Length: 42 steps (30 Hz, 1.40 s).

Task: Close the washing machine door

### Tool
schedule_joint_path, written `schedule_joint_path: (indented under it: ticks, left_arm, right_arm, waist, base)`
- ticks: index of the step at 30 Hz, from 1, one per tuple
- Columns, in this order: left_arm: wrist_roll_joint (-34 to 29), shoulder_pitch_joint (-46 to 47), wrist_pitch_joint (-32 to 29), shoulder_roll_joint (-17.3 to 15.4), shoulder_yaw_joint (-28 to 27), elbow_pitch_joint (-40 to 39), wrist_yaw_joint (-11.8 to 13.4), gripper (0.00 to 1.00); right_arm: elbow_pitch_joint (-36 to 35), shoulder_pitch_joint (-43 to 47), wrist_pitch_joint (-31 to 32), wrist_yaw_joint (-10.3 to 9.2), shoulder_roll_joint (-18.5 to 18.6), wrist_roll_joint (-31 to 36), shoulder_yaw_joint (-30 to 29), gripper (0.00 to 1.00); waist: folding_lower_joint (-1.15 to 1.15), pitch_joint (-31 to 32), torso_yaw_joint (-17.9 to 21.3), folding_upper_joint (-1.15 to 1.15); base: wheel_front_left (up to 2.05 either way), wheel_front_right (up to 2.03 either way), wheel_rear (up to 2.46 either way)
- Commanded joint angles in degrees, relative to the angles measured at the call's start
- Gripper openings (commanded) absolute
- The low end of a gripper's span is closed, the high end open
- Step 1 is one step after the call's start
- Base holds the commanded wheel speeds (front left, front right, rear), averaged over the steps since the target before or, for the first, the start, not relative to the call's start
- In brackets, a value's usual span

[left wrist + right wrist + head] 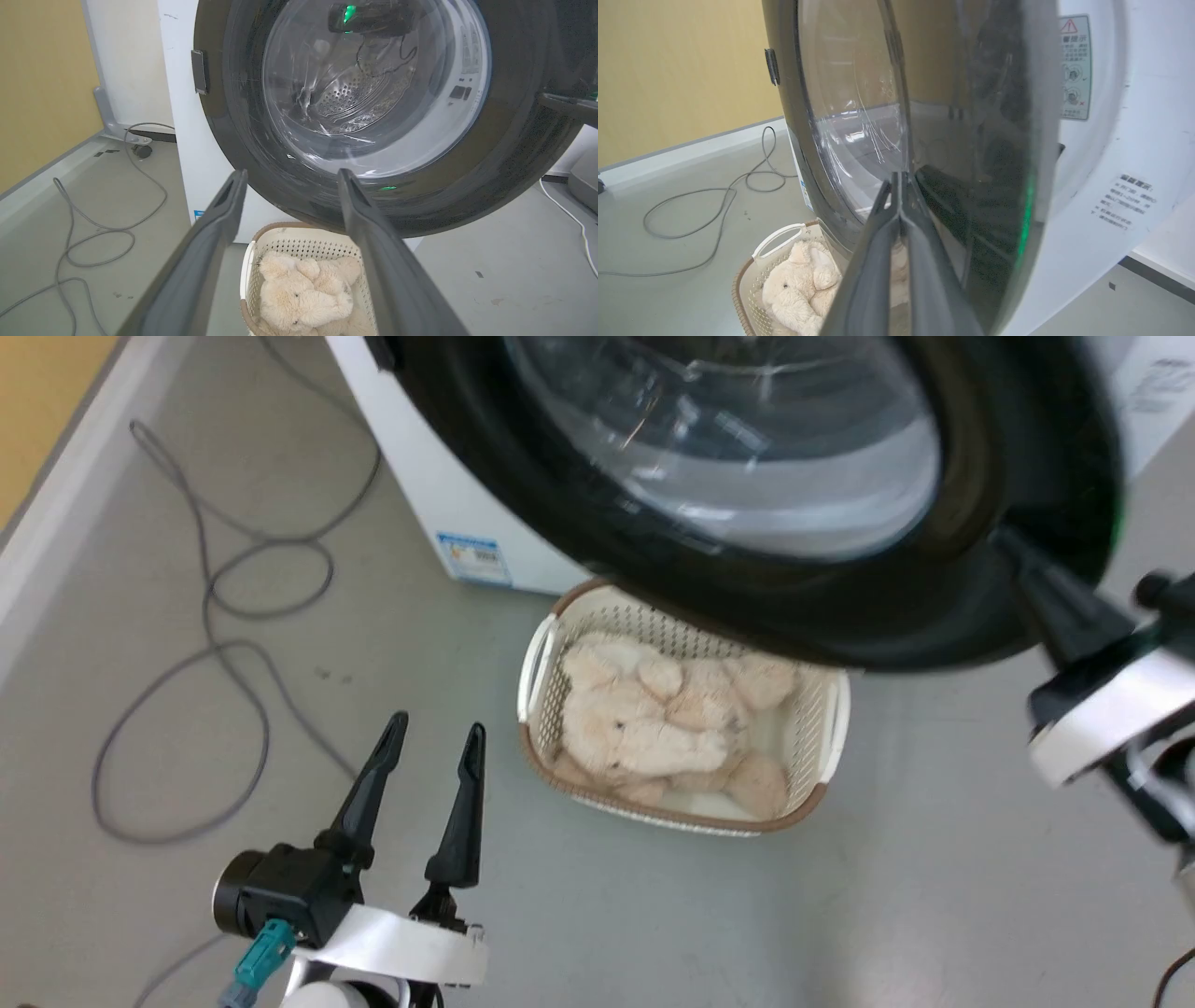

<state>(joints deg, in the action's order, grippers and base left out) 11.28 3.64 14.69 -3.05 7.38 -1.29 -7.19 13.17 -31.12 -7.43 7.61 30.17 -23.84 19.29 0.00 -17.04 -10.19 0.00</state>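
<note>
Two pincers were before us. Our left pincer stood with its long dark fingers spread apart above the smooth grey floor, gripping nothing. Our right pincer had its fingers pressed flat together, tips against the glossy black rim of the washing machine door, on its right side. That round door, with its bulging clear glass bowl, hung ajar from the white washing machine, above a perforated cream basket holding a fluffy beige plush toy.
</note>
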Motion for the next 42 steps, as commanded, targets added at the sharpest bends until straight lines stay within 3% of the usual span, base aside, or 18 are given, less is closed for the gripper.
schedule_joint_path:
  ticks: [1,14,25,34,42]
  left_arm:
    - [0.25,1.26,0.30,0.05,0.15,-0.36,-0.13,1.00]
    - [2.60,5.59,0.30,0.16,2.37,-1.69,0.28,1.00]
    - [4.19,6.80,0.30,0.17,2.40,-1.84,1.40,1.00]
    - [3.64,5.63,0.30,0.17,1.56,-0.86,1.70,1.00]
    - [2.47,1.91,0.30,0.17,-0.87,1.29,1.45,1.00]
  right_arm:
    - [0.78,-1.91,0.26,-0.12,1.11,-0.76,-0.35,0.00]
    - [7.78,-14.58,4.03,-0.12,5.27,-3.77,-5.24,0.00]
    - [14.86,-21.62,6.14,-0.12,3.55,-4.11,-9.23,0.00]
    - [17.19,-19.00,3.52,-0.12,2.52,-3.54,-7.24,0.00]
    - [14.19,-8.59,-2.72,-0.12,-1.24,-4.31,-5.23,0.00]
  waist:
    - [0.00,-2.01,-1.19,0.00]
    - [0.00,-8.63,-4.02,0.00]
    - [0.00,-9.65,-4.38,0.00]
    - [0.00,-5.41,-2.56,0.00]
    - [0.00,3.68,2.13,0.00]
  base:
    - [0.00,0.00,0.00]
    - [0.00,0.00,0.00]
    - [0.00,0.00,0.00]
    - [0.00,0.00,0.00]
    - [0.00,0.00,0.00]
